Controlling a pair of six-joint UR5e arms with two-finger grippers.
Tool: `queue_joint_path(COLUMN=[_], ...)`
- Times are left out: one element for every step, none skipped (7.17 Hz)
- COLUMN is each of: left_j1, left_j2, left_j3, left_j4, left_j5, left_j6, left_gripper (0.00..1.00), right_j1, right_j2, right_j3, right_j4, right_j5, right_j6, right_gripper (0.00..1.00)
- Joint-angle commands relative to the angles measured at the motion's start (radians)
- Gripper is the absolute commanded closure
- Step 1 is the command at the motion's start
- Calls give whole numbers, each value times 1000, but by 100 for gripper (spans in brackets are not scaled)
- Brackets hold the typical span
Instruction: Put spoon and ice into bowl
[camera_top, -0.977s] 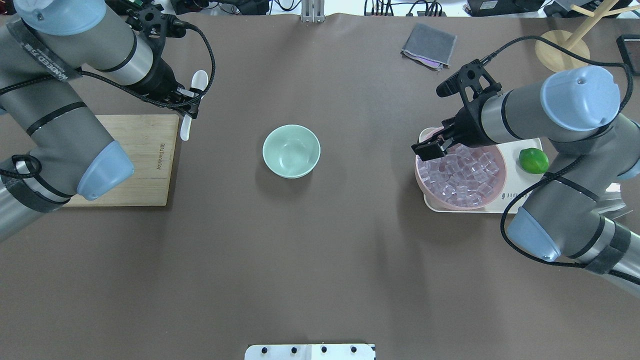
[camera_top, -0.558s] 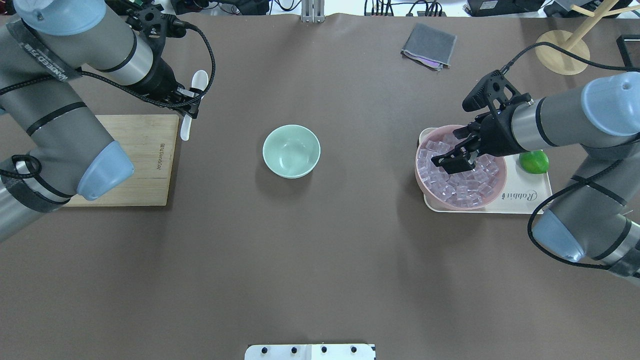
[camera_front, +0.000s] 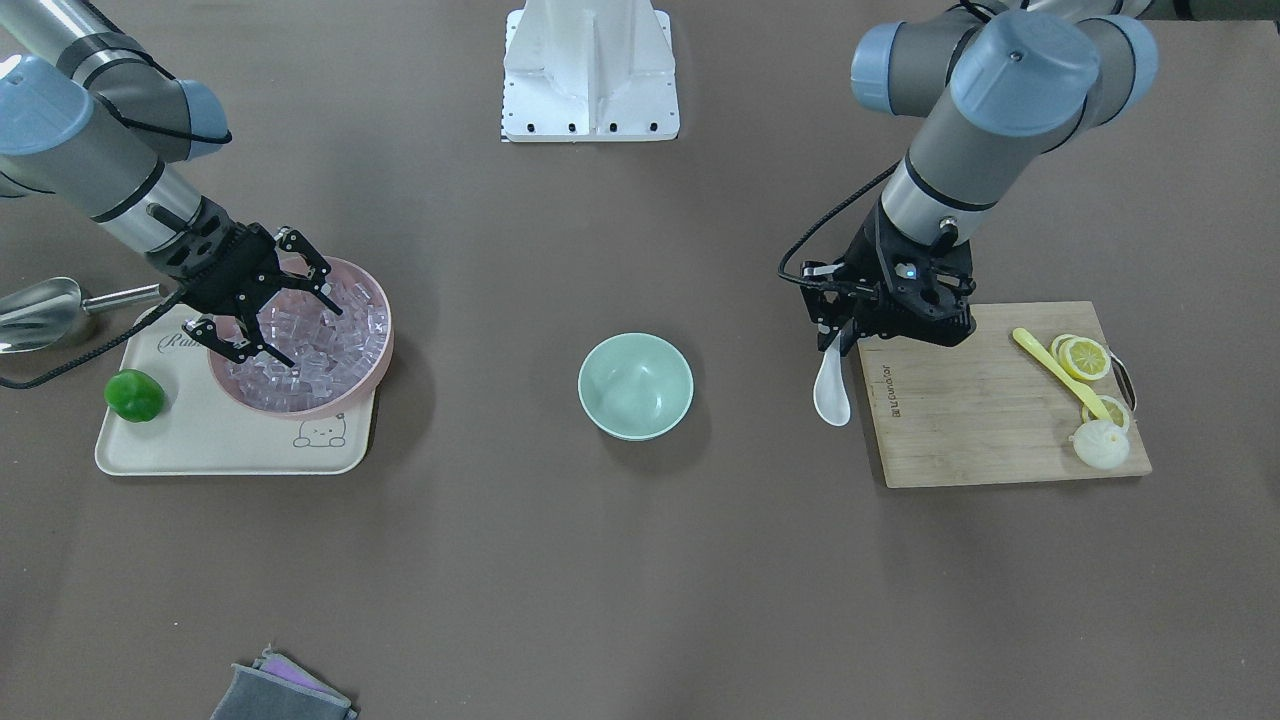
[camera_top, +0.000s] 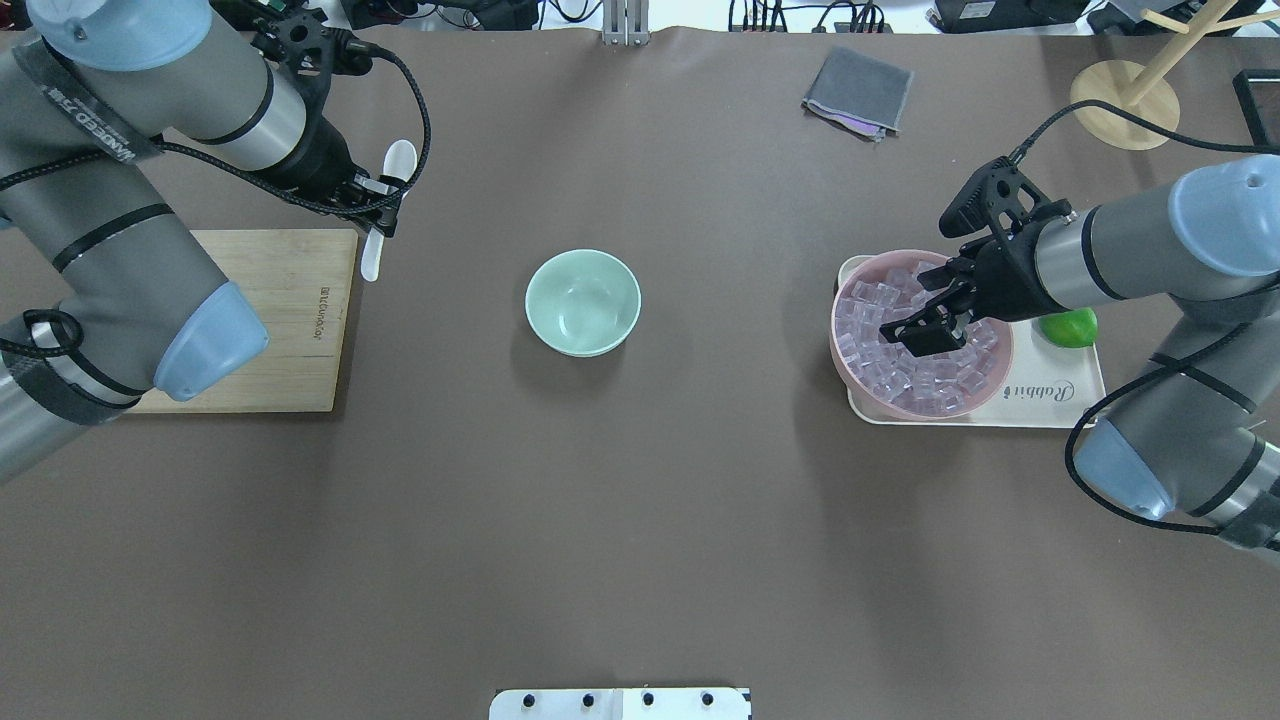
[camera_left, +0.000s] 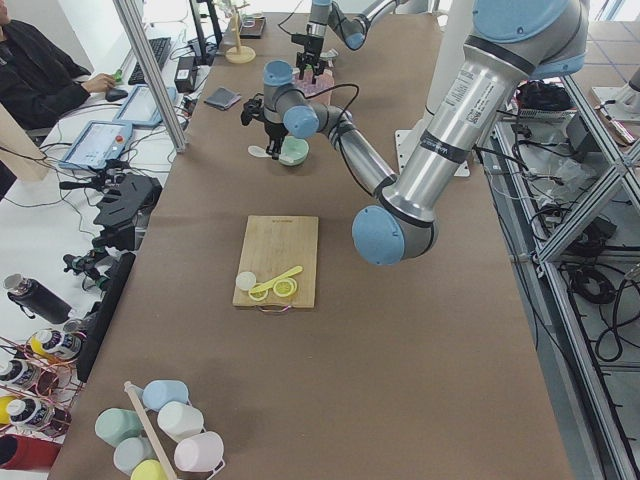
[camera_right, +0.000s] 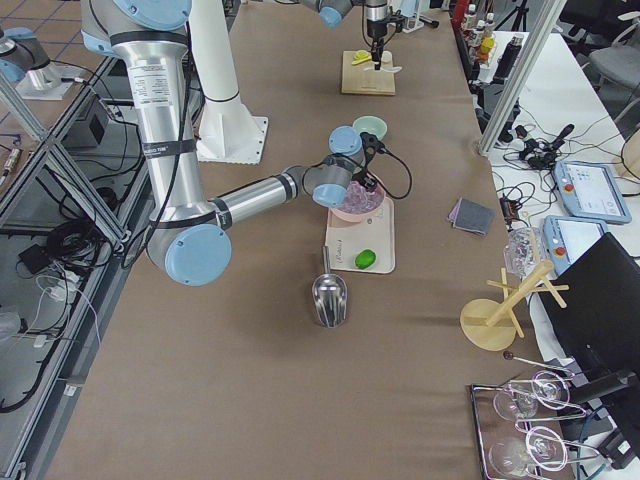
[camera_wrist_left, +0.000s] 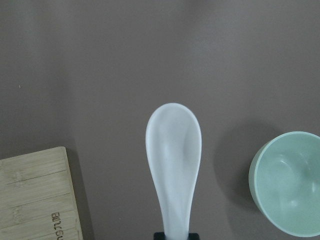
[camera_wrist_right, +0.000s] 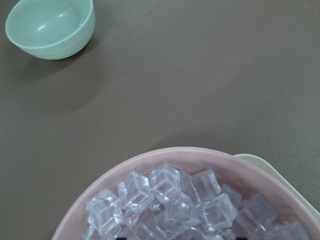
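The mint-green bowl (camera_top: 583, 302) stands empty at the table's middle; it also shows in the front view (camera_front: 635, 385). My left gripper (camera_top: 377, 207) is shut on the handle of the white spoon (camera_top: 399, 160) and holds it above the table beside the board's corner, left of the bowl. The left wrist view shows the spoon (camera_wrist_left: 174, 160) with its scoop pointing away and the bowl (camera_wrist_left: 290, 182) at the right. My right gripper (camera_top: 925, 331) is open over the ice (camera_top: 905, 350) heaped in the pink bowl (camera_top: 852, 380). Its fingers (camera_front: 300, 262) spread just above the cubes (camera_wrist_right: 170, 205).
The pink bowl sits on a cream tray (camera_top: 1060, 405) with a green lime (camera_top: 1068, 326). A steel scoop (camera_front: 40, 310) lies beside the tray. The wooden board (camera_front: 1000, 420) carries lemon slices and a yellow spoon (camera_front: 1060, 375). A grey cloth (camera_top: 860, 90) lies at the far side.
My right gripper has swung from the pink bowl's far-left rim to over its middle and come down close to the ice. The left arm and spoon have not moved.
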Motion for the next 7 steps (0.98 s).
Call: queue_joint_path(left_j1=[0,0,0,0,0,-2,-2], left_j2=[1,1,1,0,1,1,1], left_j3=[-1,-1,-1,-1,-1,-1,-1], left_j4=[0,0,-2,-2,-2,-2,-2], left_j5=[2,0,2,2,2,2,2], left_j6=[2,2,2,2,3,5,5], left_gripper=[100,100,100,100,100,100,100], right_j1=[-1,-1,-1,-1,-4,-6,-13], right_j2=[6,6,6,4,7,9,10], right_j3=[-12,-12,-16,-18,-18,-15,-16], right_j4=[24,24,26,26,24,26,26], right_j5=[60,97,99,101,101,101,101], right_j6=[5,5,5,5,7,7,7], right_gripper=[22,24,24,30,42,42,42])
